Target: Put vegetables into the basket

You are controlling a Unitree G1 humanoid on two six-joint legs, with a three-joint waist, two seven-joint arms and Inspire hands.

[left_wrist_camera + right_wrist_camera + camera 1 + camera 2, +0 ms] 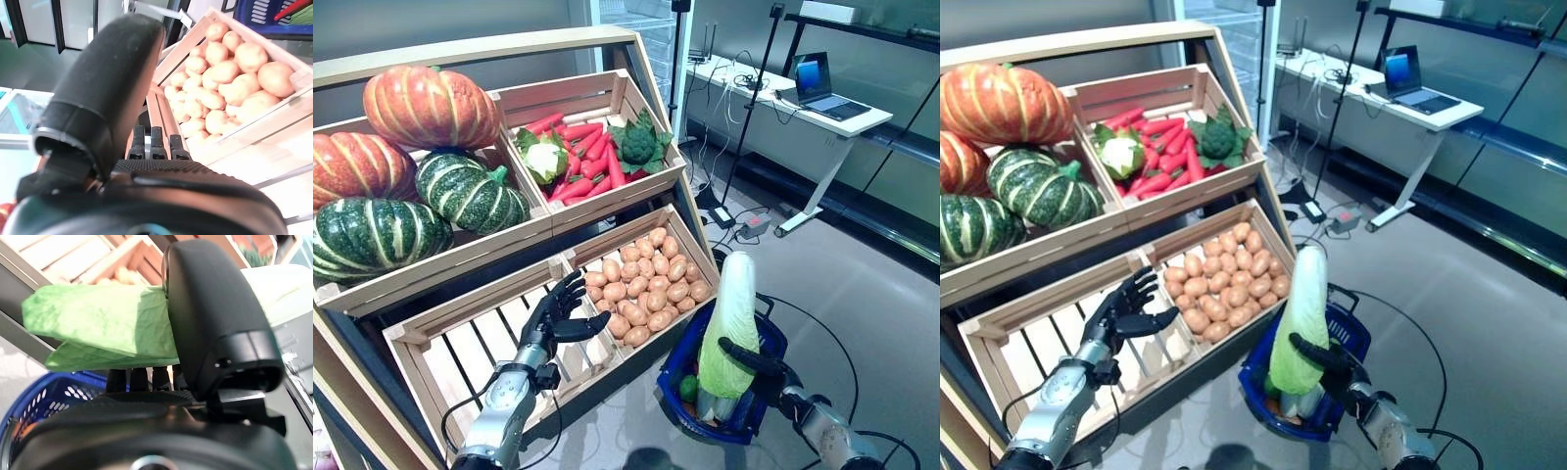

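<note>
We lower the cabbage (732, 323) leafy end first into the blue basket (683, 364), keeping it upright so it does not tip over the rim onto the floor. Our right hand (756, 360) grips the cabbage by its leaves, thumb and fingers wrapped around it, with its leafy end already inside the basket. To the left of the basket, our left hand (560, 313) hovers over the empty crate (431, 345) with relaxed, spread fingers, beside the potatoes (646, 279).
</note>
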